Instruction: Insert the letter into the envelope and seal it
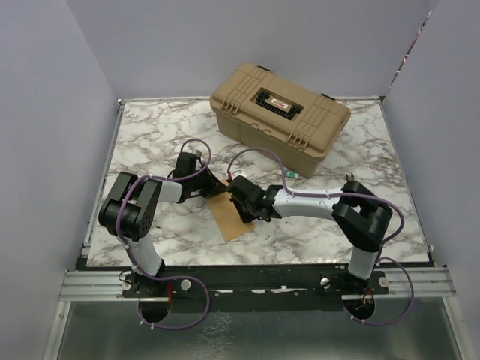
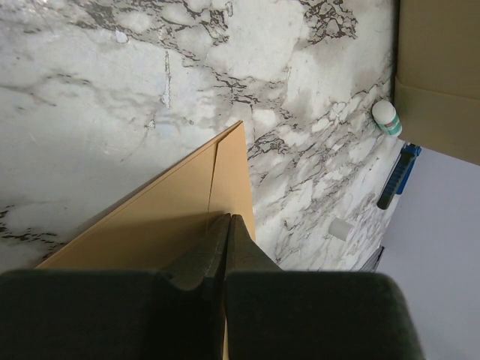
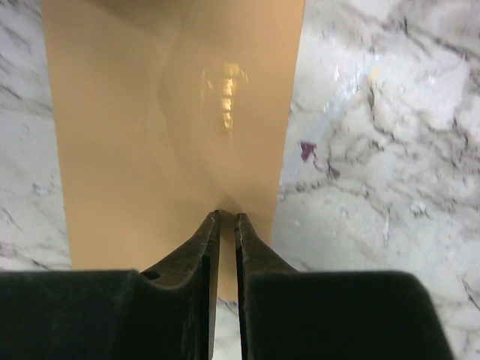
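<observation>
Beyond the envelope [image 1: 227, 218], the tan case [image 1: 300, 124] bears an unreadable label [image 1: 275, 103].

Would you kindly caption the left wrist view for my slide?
The shut left hand over the envelope on the marble table.

Your orange-brown envelope [image 1: 227, 217] lies flat on the marble table [image 1: 150, 135], near its front middle; faint fold lines cross its glossy face.

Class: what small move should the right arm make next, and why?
Probably finish closing the right gripper: its jaws are over the face of the envelope with a slit showing between them, while the left gripper rests on top near the other end.
</observation>
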